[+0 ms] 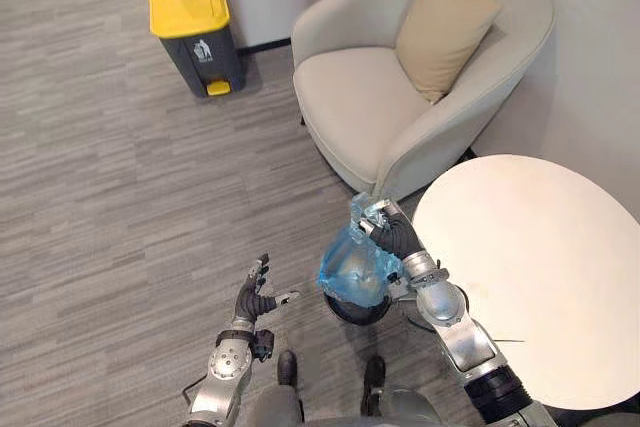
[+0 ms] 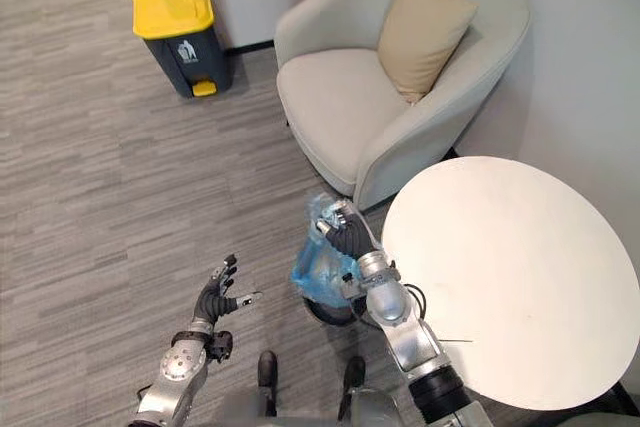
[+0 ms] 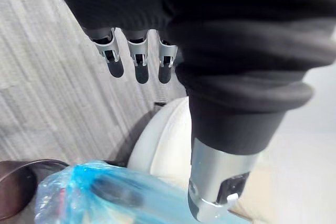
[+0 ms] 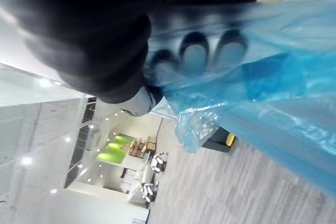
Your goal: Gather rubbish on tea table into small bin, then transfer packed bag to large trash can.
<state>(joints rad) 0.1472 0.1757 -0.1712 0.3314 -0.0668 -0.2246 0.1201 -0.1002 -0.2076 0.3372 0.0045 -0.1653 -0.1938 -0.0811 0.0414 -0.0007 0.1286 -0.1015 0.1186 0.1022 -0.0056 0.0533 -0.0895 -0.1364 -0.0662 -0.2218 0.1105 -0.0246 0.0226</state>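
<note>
The fingers of the right hand are curled tight around the gathered neck of the blue rubbish bag. In the right wrist view the dark fingertips show through the plastic that is wrapped over them. The bag hangs straight down from this grip, so its long axis is vertical, with the full part below the fingers. Its bottom is at the mouth of the small dark bin on the floor. Whether it is already free of the rim cannot be told.

The right forearm rises from the lower right, along the edge of the round white counter, with the wrist lifted and the hand above the bin.

The left hand is low at the left, near the bag but apart from it. Its fingers are straight and spread, and it holds nothing.

The large trash can, grey with a yellow lid that is closed, stands by the wall, well apart from the bag, forward and to the left across the bare floor. The armchair with its beige cushion stands directly ahead, to the right of that line. The carry probably has to go left of the chair, and the closed lid will need to be opened.
</note>
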